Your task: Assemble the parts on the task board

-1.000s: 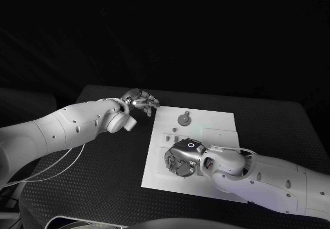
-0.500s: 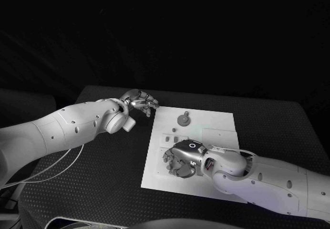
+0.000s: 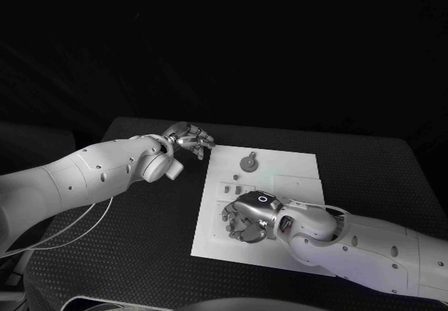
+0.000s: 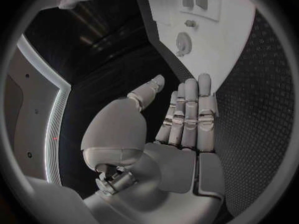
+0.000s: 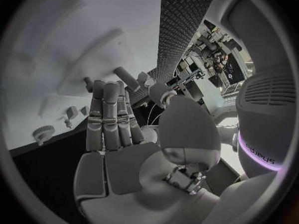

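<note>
Black worktop (image 3: 131, 227) carries the white task board (image 3: 280, 172) at its middle, with a round grey part (image 3: 249, 162) lying near the board's far edge. Right hand (image 3: 245, 219) rests over the board's near-left area, fingers curled down; whether it grips anything cannot be determined. Left hand (image 3: 191, 138) sits just off the board's far-left corner, fingers straight and together, holding nothing.

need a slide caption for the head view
Right hand works low over the white task board while the left hand hovers off its far corner, near a round grey part.
</note>
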You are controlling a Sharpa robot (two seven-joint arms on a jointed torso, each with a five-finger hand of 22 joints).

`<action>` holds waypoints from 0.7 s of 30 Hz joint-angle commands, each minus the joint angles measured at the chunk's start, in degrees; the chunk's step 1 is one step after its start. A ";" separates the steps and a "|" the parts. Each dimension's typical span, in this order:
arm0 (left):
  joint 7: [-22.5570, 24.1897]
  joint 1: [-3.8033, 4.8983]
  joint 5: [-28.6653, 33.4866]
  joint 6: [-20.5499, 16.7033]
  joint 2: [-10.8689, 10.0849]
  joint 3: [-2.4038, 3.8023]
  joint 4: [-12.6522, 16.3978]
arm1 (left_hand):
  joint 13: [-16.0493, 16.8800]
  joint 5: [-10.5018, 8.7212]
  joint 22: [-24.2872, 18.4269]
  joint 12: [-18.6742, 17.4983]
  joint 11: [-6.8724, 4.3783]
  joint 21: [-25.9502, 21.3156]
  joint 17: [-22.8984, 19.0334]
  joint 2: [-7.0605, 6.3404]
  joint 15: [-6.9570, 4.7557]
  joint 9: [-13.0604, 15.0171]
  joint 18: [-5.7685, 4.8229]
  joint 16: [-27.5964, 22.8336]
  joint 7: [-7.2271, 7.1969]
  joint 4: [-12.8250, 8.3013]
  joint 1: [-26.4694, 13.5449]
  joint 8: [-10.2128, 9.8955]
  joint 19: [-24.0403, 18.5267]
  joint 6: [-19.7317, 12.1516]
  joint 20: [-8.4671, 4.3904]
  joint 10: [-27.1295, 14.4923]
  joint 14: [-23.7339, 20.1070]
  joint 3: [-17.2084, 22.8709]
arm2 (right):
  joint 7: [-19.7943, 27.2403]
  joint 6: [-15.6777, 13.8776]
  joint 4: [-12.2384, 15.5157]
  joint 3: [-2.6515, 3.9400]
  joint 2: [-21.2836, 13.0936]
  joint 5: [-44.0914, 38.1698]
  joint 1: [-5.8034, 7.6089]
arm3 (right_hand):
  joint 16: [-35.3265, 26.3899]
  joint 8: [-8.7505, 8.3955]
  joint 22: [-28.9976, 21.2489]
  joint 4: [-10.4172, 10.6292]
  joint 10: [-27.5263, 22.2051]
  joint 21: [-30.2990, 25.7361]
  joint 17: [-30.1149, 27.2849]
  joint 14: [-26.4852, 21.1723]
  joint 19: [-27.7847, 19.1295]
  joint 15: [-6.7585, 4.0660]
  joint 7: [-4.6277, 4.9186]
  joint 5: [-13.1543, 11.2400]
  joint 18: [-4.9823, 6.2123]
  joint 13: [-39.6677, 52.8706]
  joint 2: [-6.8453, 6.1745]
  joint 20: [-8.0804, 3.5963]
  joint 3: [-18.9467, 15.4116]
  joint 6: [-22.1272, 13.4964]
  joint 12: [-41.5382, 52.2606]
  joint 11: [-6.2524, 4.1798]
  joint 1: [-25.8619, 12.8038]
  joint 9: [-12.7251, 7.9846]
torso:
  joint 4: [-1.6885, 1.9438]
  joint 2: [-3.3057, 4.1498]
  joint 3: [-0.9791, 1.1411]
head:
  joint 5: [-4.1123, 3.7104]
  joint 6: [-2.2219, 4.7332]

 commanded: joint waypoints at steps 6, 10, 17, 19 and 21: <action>0.27 0.08 0.40 0.87 0.08 0.04 0.13 | -0.06 -0.21 0.08 -0.27 -0.07 -0.25 0.08 0.03 -0.08 0.09 3.15 -0.37 0.41 -0.05 -0.41 -0.13 0.33 -0.12 -0.25 -0.53 0.32 -0.35 | 1.29 0.76 -0.36 -0.09 0.68 1.14 -0.16 | 0.64 0.51 1.51 0.06 -0.67 0.64 0.11 -0.87 -0.87 0.13 -0.52 0.03 -0.91 0.26 0.05 0.14 -0.52 0.83 0.06 0.01 0.50 0.09 | 0.04 0.01 -0.05 | -0.09 -0.09; 0.22 0.08 0.40 0.94 0.08 0.04 0.13 | -0.06 -0.21 0.10 -0.27 -0.07 -0.25 0.11 0.05 -0.09 0.10 3.17 -0.36 0.41 -0.05 -0.40 -0.13 0.36 -0.12 -0.26 -0.55 0.36 -0.35 | 1.35 0.23 -0.41 -0.09 0.91 1.07 -0.16 | 0.92 0.87 1.51 -0.10 -0.83 0.93 0.11 -1.18 -1.17 0.17 -0.70 0.06 -0.91 0.45 0.57 0.18 -0.44 1.40 0.06 0.06 0.99 0.19 | 0.06 0.00 -0.10 | -0.10 -0.17; 0.12 0.08 0.40 1.01 0.04 0.04 0.10 | -0.07 -0.22 0.12 -0.26 -0.06 -0.26 0.14 0.04 -0.08 0.10 3.18 -0.36 0.42 -0.04 -0.41 -0.13 0.39 -0.13 -0.25 -0.58 0.38 -0.37 | 1.22 -0.73 -0.72 -0.09 1.25 1.01 -0.17 | 1.49 1.43 1.47 -0.97 -0.95 1.60 -0.01 -1.51 -1.58 0.20 -1.07 0.07 -0.91 0.88 2.26 0.26 -0.17 2.33 0.13 0.08 2.25 0.35 | 0.08 0.00 -0.08 | -0.05 -0.22; 0.09 0.08 0.40 1.03 0.03 0.04 0.11 | -0.08 -0.22 0.12 -0.26 -0.06 -0.26 0.15 0.04 -0.08 0.10 3.18 -0.36 0.42 -0.03 -0.42 -0.13 0.39 -0.14 -0.24 -0.60 0.38 -0.38 | 1.27 -0.70 -0.79 -0.09 1.42 0.89 -0.17 | 1.60 1.49 1.47 -1.15 -0.96 1.73 -0.06 -1.56 -1.66 0.19 -1.14 0.08 -0.91 0.97 2.71 0.27 -0.09 2.44 0.15 0.07 2.45 0.36 | 0.08 -0.01 -0.08 | -0.04 -0.23; 0.11 0.08 0.40 1.05 0.06 0.04 0.11 | -0.08 -0.22 0.13 -0.27 -0.05 -0.27 0.16 0.03 -0.07 0.10 3.18 -0.37 0.43 -0.02 -0.43 -0.14 0.39 -0.16 -0.24 -0.62 0.39 -0.39 | 1.22 -0.58 -0.87 -0.09 1.52 0.80 -0.17 | 1.75 1.74 1.45 -1.41 -0.95 1.88 -0.12 -1.61 -1.79 0.16 -1.32 0.08 -0.91 1.10 3.58 0.30 0.08 2.90 0.18 0.07 2.78 0.45 | 0.06 0.00 -0.08 | -0.03 -0.25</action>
